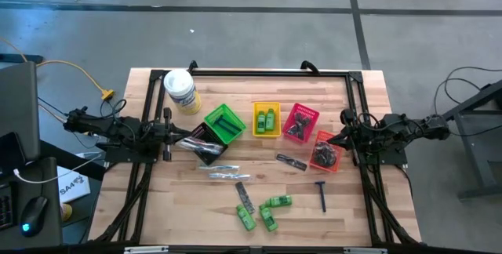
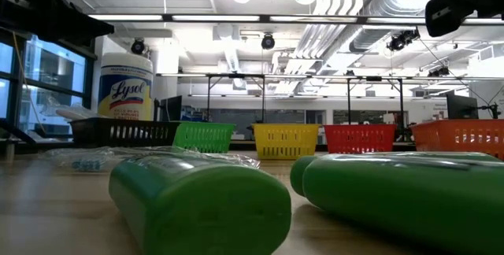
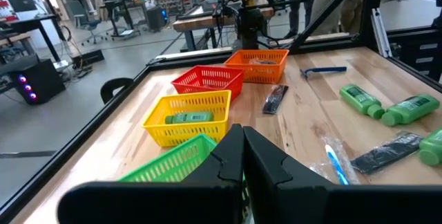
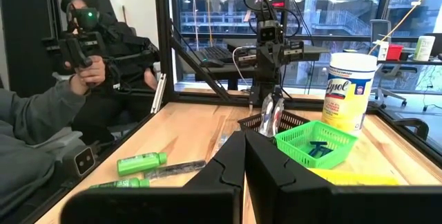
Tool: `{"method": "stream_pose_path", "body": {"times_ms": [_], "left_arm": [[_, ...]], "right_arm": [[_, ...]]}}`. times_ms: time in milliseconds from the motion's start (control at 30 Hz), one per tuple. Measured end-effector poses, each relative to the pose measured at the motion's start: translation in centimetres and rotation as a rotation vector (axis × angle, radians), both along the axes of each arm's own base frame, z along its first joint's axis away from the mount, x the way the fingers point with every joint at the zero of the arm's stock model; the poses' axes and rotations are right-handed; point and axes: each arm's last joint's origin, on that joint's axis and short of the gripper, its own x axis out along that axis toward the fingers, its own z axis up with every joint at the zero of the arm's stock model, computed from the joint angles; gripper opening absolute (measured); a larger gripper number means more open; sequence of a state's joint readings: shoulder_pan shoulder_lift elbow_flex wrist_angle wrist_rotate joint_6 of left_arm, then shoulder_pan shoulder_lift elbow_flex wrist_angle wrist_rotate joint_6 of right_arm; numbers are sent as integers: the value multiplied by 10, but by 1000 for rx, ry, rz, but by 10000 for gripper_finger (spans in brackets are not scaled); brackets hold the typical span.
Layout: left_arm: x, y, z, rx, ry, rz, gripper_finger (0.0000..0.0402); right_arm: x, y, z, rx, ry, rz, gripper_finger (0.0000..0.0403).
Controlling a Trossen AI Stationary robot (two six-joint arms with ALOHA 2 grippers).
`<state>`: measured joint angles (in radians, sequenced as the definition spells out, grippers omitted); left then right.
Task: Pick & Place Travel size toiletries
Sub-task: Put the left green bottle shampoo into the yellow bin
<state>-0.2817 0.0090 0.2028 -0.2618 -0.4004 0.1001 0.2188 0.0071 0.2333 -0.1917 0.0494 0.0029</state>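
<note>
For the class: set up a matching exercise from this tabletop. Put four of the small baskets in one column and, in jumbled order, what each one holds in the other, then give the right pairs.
Column A
1. green basket
2. yellow basket
3. orange basket
4. black basket

Column B
a. dark round packets
b. blue-handled razors
c. clear-wrapped sticks
d. green mini bottles

Pairs: 1-b, 2-d, 3-a, 4-c

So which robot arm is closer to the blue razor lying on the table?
The right one. The right tool sits shut by the orange basket, just up from the blue razor. The left tool sits shut at the black basket, far across the table.
</note>
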Motion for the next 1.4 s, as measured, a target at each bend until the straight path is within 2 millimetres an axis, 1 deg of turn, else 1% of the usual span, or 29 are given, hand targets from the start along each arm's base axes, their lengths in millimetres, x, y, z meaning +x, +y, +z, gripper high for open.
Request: {"method": "stream_pose_path", "body": {"times_ms": [233,1400], "left_arm": [[0,-1,-2,-26,17,-18,0],[0,0,-2,-22,21,-16,0]], "right_arm": [[0,0,0,0,-1,0,2],[0,0,-1,-6,15,-1,2]]}}
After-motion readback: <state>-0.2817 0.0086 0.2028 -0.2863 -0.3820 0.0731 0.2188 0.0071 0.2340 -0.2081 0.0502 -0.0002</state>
